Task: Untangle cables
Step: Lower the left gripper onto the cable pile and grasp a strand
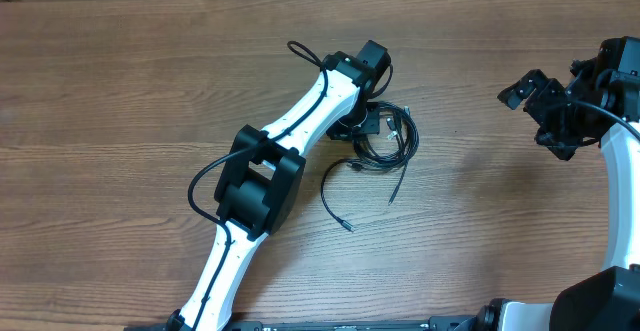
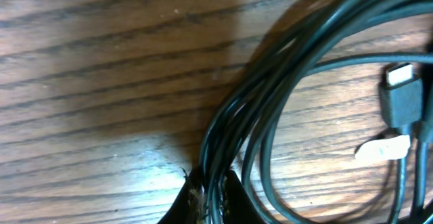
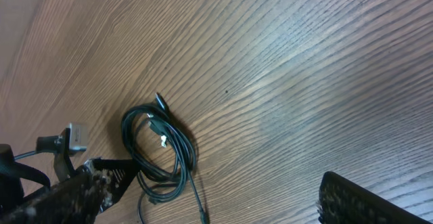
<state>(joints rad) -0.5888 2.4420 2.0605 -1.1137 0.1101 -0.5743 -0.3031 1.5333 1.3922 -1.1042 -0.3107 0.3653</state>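
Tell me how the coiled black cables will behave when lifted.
Likely floppy: the cables lie in thin loose loops, so they should sag from the left gripper. Probably light, being so thin. The loose ends may trail and snag.

Overhead straight down; cables (image 2: 223,139) in all views.

Left tool (image 2: 213,198) seemingly clamped, right (image 3: 224,182) spread

Left wrist view: cables (image 2: 233,116) blurred, cut off at btm & right edges.
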